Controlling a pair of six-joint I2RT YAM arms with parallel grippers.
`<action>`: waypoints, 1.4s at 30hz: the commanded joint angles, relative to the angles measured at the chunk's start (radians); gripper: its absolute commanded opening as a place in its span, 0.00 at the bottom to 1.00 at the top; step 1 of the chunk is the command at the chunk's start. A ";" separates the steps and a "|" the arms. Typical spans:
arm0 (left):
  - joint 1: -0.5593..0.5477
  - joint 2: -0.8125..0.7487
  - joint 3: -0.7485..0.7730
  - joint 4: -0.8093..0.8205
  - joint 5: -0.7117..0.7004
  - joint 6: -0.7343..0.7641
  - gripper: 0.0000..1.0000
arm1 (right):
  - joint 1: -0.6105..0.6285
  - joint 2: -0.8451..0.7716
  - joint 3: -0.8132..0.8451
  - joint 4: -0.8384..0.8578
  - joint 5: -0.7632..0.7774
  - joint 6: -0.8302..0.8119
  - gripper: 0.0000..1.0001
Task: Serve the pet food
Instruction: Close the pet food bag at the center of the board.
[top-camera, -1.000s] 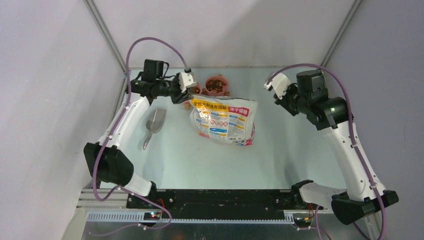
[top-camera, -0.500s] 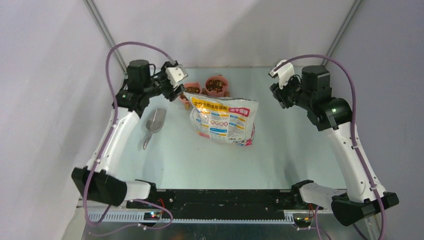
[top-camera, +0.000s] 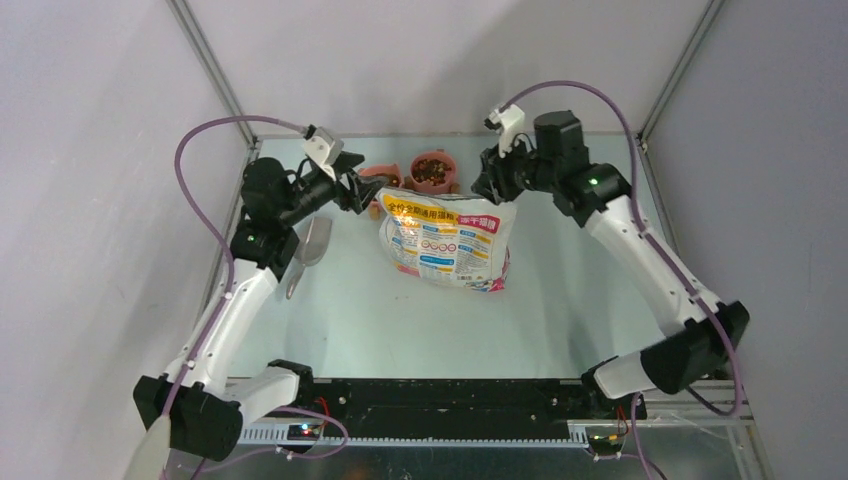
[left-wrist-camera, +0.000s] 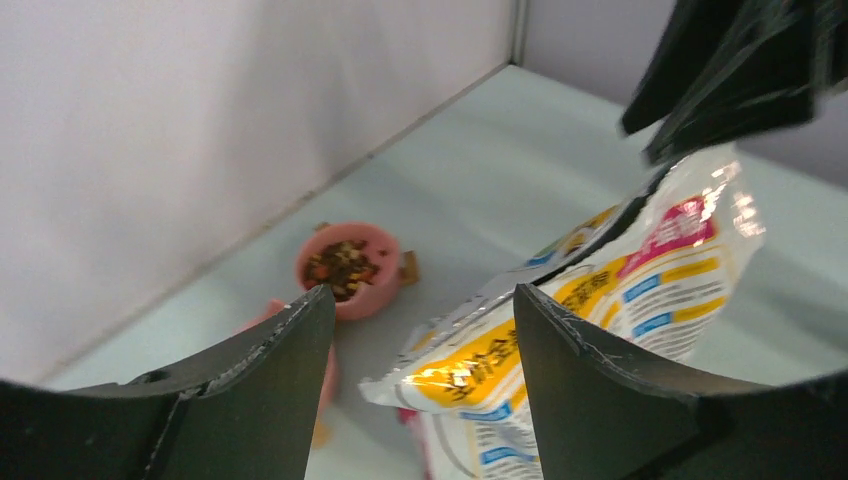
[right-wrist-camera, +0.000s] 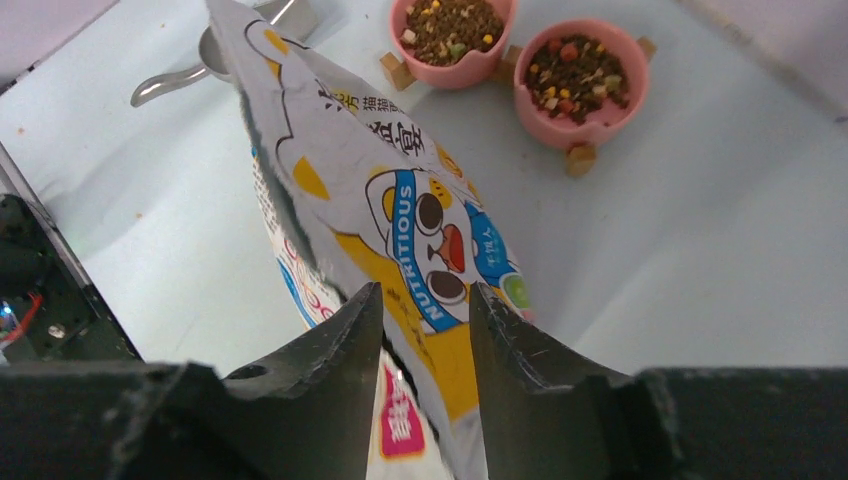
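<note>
The pet food (right-wrist-camera: 455, 22) is brown kibble filling two pink bowls (right-wrist-camera: 580, 80) at the back of the table. The printed bag (top-camera: 445, 240) lies just in front of them. My left gripper (top-camera: 355, 190) hovers open at the bag's upper left corner. In the left wrist view that corner (left-wrist-camera: 470, 365) sits between the spread jaws of the left gripper (left-wrist-camera: 420, 292), untouched, with one bowl of kibble (left-wrist-camera: 342, 268) beyond. My right gripper (top-camera: 490, 188) is at the bag's upper right corner. The right gripper (right-wrist-camera: 426, 290) is open, with the bag's edge (right-wrist-camera: 440, 330) in the gap.
A grey metal scoop (top-camera: 308, 248) lies on the table left of the bag, under my left arm; its handle (right-wrist-camera: 165, 85) shows in the right wrist view. Walls close the table in at the back and on both sides.
Both grippers have opened wider. The left one let go of the bag's upper left corner and drew back a little. The right arm swung left from the right side to the bag's upper right corner.
</note>
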 joint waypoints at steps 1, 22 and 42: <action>-0.017 -0.021 -0.003 0.099 -0.046 -0.292 0.72 | 0.046 0.077 0.107 0.018 0.084 0.127 0.41; -0.018 0.071 0.084 0.044 -0.147 -0.248 0.73 | 0.090 0.228 0.317 -0.260 -0.010 0.018 0.40; -0.098 0.280 0.308 -0.313 0.352 0.367 0.82 | 0.121 0.392 0.490 -0.421 -0.159 -0.279 0.64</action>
